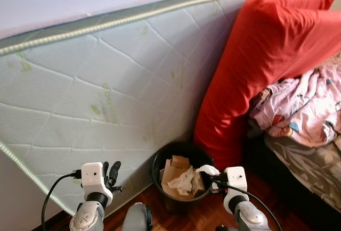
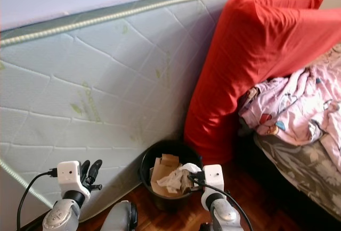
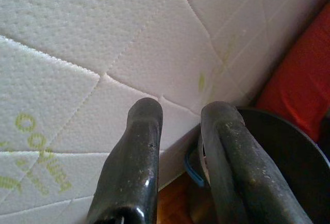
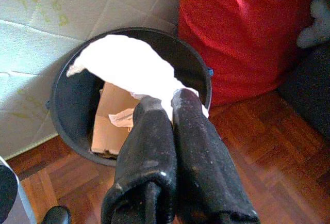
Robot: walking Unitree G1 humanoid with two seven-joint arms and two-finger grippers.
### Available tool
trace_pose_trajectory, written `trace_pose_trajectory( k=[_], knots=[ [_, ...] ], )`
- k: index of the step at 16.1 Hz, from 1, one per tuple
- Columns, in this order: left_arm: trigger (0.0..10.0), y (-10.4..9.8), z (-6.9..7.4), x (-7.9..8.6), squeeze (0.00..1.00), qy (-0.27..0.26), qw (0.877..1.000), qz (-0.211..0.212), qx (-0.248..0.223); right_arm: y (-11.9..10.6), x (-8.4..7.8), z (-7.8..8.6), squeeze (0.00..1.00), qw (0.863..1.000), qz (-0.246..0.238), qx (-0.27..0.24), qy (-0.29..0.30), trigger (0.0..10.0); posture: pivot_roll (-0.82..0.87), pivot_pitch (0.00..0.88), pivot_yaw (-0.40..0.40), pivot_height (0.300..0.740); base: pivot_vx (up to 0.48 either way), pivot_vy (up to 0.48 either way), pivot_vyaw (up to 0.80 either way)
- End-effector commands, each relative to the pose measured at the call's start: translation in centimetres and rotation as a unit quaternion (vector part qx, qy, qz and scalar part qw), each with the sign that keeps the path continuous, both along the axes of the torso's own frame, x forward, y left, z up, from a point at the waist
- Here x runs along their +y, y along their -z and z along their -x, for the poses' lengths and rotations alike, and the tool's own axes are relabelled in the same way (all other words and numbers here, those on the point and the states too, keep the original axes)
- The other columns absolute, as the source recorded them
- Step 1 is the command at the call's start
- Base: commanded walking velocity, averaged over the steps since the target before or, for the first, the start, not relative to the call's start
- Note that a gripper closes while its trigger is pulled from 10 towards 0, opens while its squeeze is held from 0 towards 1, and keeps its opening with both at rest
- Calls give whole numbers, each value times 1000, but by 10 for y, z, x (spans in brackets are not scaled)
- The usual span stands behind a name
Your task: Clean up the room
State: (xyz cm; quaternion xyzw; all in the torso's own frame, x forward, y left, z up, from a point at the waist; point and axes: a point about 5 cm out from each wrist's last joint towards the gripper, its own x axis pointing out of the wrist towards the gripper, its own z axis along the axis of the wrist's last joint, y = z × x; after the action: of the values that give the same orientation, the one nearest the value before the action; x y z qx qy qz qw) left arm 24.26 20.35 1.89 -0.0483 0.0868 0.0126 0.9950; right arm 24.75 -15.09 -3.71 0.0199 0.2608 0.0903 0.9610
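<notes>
Now right tool [image 4: 166, 102] pinches crumpled white tissue [image 4: 129, 66] over black bin [image 4: 69, 126].

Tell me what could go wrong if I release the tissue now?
The right gripper pinches the white tissue at the right rim of the black bin. Part of the tissue lies over that rim, so on release it might drape there or slide onto the wood floor. The bin already holds cardboard and crumpled paper, so the tissue may perch on top and tumble out.
</notes>
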Motion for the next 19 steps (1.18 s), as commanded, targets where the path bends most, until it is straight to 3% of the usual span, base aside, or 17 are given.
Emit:
trace_pose_trajectory(
  k=[1,11,14,19],
  knots=[
    [10000,-1,-1,1,0,-4,1000,4,2,-1,1,-3,0,1000,1,1,-6,10000,147,0,-20,617,292,0,0],
    [10000,-1,-1,1,0,-4,1000,4,2,-1,4,-3,0,1000,1,6,-20,10000,149,0,-20,617,331,0,0],
    [10000,-1,-1,1,0,-5,1000,3,1,-4,8,-6,0,999,-1,1,-49,10000,145,0,-17,617,345,0,0],
    [10000,-3,-1,1,0,-9,1000,6,-5,-4,16,-8,0,996,-1,15,-91,10000,148,0,-21,617,335,0,564]
  ],
)
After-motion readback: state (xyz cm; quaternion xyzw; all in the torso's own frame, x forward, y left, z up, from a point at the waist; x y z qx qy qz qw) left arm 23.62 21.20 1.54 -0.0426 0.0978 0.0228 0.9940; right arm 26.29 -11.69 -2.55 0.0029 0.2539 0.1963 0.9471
